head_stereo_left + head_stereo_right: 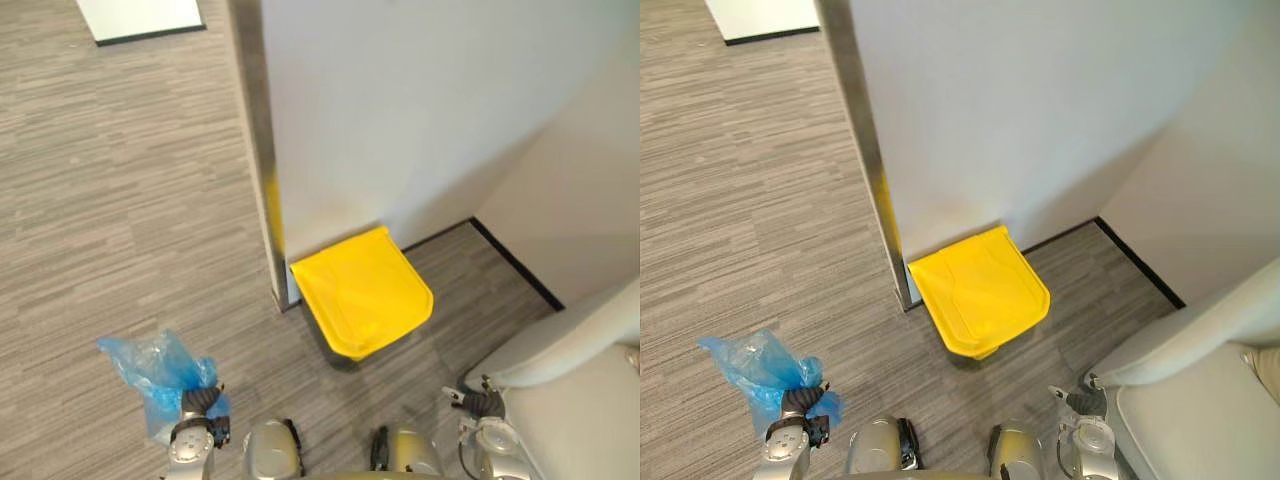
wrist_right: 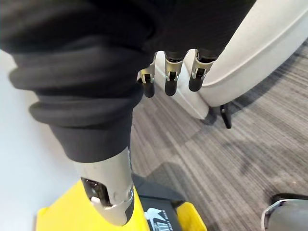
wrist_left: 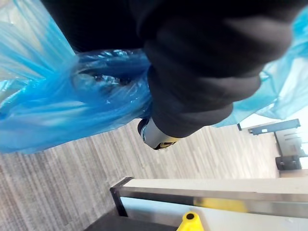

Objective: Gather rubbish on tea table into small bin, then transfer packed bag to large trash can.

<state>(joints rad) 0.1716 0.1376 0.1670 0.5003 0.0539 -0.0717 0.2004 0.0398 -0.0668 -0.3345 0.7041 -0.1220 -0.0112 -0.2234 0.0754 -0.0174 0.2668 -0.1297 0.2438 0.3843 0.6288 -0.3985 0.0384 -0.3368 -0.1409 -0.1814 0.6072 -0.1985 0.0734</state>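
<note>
**Bag beside the bin**

The left hand (image 1: 197,403) clutches the blue rubbish bag (image 1: 150,365) by its bunched neck, off the carpet (image 1: 120,200), left of the closed yellow trash can (image 1: 362,290). The right hand (image 2: 172,83) hangs loose-fingered beside a pale seat (image 1: 570,340).

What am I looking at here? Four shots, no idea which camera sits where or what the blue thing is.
It is a humanoid robot on two legs, looking down at a carpeted floor. The two wide pictures come from a stereo camera on its head. The two close ones come from cameras on its wrists, each looking along that hand. The left hand grips a blue bag by its gathered neck. The right hand hangs relaxed and holds nothing, beside a pale seat. Ahead, against a white partition, stands a trash can with its yellow lid shut.
</note>
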